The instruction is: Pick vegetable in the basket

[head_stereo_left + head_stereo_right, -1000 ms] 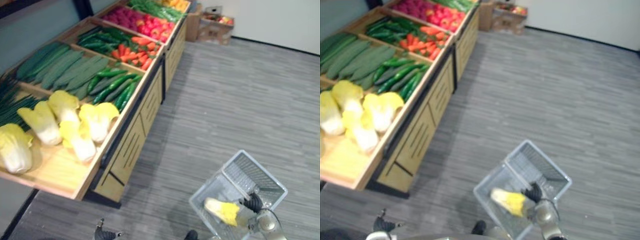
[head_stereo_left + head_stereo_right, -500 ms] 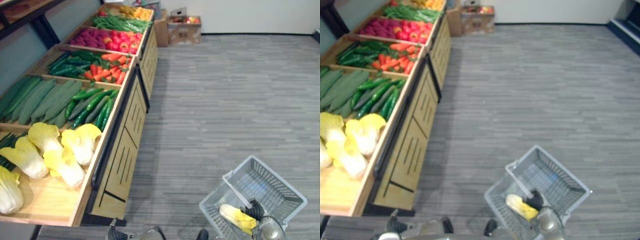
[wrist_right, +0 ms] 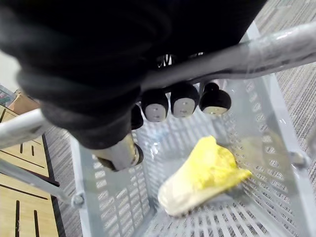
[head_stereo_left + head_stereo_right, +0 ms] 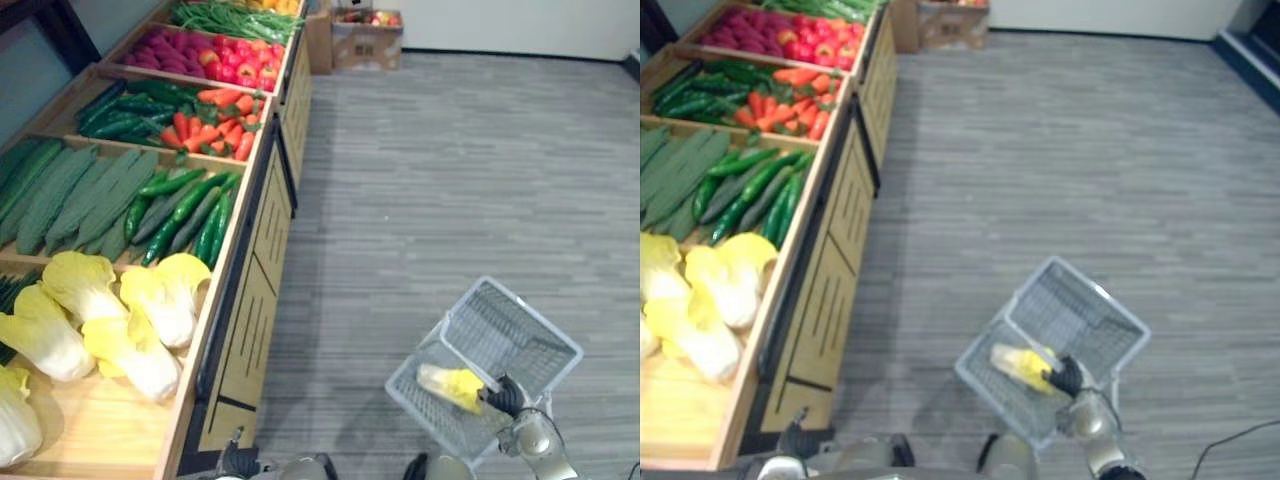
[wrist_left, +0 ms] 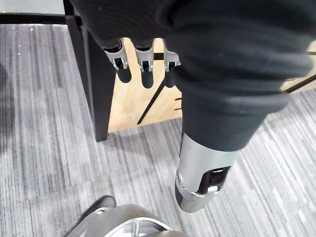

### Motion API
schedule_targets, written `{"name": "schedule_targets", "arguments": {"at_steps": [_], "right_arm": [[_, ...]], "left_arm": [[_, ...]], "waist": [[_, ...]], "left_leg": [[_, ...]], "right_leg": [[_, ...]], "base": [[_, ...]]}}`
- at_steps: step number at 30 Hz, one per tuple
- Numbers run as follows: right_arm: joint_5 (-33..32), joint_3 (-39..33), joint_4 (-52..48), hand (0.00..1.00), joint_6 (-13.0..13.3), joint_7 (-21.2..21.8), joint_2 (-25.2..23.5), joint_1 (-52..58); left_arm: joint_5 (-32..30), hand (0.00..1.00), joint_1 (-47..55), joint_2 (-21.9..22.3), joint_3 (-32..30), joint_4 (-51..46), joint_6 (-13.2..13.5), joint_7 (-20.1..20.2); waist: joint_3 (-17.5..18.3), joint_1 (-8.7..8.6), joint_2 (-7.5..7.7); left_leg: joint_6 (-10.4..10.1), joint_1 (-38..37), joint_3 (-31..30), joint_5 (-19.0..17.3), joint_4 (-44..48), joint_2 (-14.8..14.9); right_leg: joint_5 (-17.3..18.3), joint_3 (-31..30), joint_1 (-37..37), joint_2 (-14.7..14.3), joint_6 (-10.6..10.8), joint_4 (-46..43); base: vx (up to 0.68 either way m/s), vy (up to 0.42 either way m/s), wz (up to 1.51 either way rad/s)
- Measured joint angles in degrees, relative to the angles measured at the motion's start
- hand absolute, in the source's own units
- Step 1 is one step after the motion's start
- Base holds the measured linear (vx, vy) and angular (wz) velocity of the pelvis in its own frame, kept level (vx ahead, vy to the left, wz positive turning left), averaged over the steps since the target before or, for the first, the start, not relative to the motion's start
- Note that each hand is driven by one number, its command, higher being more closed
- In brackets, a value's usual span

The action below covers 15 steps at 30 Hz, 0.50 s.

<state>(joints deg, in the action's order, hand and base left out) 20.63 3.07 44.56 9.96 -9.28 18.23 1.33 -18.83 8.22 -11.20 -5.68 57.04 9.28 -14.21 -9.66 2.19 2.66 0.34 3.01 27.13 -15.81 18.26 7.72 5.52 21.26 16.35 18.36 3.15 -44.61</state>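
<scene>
Gripping handle [image 3: 256, 49] of basket [image 4: 546, 331] with right robot hand [image 3: 183, 106]; cabbage [image 3: 205, 173] inside basket; left robot hand [image 5: 143, 64] slack, fingers straight.

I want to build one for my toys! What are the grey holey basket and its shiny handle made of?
Pale grey slotted basket: probably moulded plastic, matt, with even rows of slots. Shiny silver bar handle: looks like polished metal, as it glints; the right hand curls round it.
</scene>
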Motion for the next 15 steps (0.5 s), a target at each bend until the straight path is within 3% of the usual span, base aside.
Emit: {"name": "schedule_targets", "arguments": {"at_steps": [1,3,6,8,10,11,12,13,15], "right_arm": [[-0.2,0.0,1.3,1.00,0.0,-0.1,-0.9,0.0],[-0.3,-0.1,1.7,1.00,-0.1,0.0,-1.7,0.0],[-0.4,-0.8,3.4,1.00,-0.5,-0.1,-1.6,-2.1],[-0.3,-1.4,3.8,1.00,-1.9,-0.1,-1.6,-4.1],[-0.2,-2.1,3.7,1.00,-2.1,-0.1,-1.5,-4.1],[0.0,-2.6,3.6,1.00,-2.2,-0.1,-1.6,-4.1],[0.5,-2.9,3.5,1.00,-2.2,-0.1,-1.2,-3.8],[0.9,-3.4,3.5,1.00,-2.2,-0.1,-0.9,-3.8],[1.8,-5.1,3.0,1.00,-2.3,-0.1,-0.4,-4.4]], "left_arm": [[0.2,0.00,0.0,-1.0,0.1,-0.1,-0.3,0.2],[0.4,0.00,-0.2,-2.2,0.4,-0.1,-0.7,0.6],[0.7,0.00,-1.6,-2.4,-0.3,-1.4,-0.7,0.6],[0.9,0.00,-2.9,-2.2,-0.2,-2.2,-0.6,0.6],[2.4,0.00,-3.7,-2.2,-0.1,-2.2,-0.6,0.4],[2.9,0.00,-4.2,-2.3,0.3,-2.2,-0.5,0.1],[2.9,0.00,-4.9,-2.3,0.6,-1.7,-0.5,-0.5],[2.9,0.00,-5.2,-2.0,1.2,-1.1,-0.5,-0.6],[2.9,0.00,-5.7,0.1,2.1,-0.4,0.0,-0.6]], "waist": [[-0.3,-0.44,0.06],[-0.3,-0.58,0.57],[-0.7,-0.64,0.07],[-0.9,-0.55,0.01],[-1.0,-0.56,0.23],[-1.4,-0.56,0.87],[-2.4,-0.71,0.04],[-2.6,-1.04,-1.04],[-1.9,-1.22,-3.54]], "left_leg": [[0.2,-1.3,-0.9,-0.5,0.0,0.0],[-0.2,-2.3,-1.3,-0.5,-0.2,0.2],[-1.1,-2.6,-2.9,-0.1,-1.0,1.7],[-3.1,-3.8,-3.9,1.0,-3.5,2.1],[-5.0,-4.9,-4.7,1.2,-4.9,2.5],[-7.4,-6.6,-5.5,0.9,-5.8,3.0],[-9.6,-8.4,-6.7,0.6,-7.1,4.5],[-10.2,-8.9,-7.6,0.5,-7.5,5.3],[-11.4,-9.7,-8.5,3.1,-8.4,8.2]], "right_leg": [[-0.8,-0.1,1.4,1.1,0.7,-3.7],[0.7,1.4,2.2,1.9,-0.7,-2.3],[0.4,6.2,3.1,1.1,-0.2,11.4],[-2.8,5.6,4.0,0.6,3.9,26.8],[-6.3,3.3,4.1,0.7,4.0,34.1],[-7.7,2.6,3.2,0.8,4.3,37.3],[-12.4,2.7,2.8,0.5,2.5,34.9],[-12.6,3.0,3.1,0.1,2.0,32.0],[-3.5,3.5,7.3,-0.6,0.3,20.8]], "base": [[0.12,0.043,0.21],[0.16,-0.017,0.27],[0.20,-0.101,0.32],[0.30,-0.217,0.24],[0.29,-0.270,0.28],[0.36,-0.349,0.39],[0.35,-0.342,0.39],[0.39,-0.358,0.36],[0.33,-0.290,0.16]]}}
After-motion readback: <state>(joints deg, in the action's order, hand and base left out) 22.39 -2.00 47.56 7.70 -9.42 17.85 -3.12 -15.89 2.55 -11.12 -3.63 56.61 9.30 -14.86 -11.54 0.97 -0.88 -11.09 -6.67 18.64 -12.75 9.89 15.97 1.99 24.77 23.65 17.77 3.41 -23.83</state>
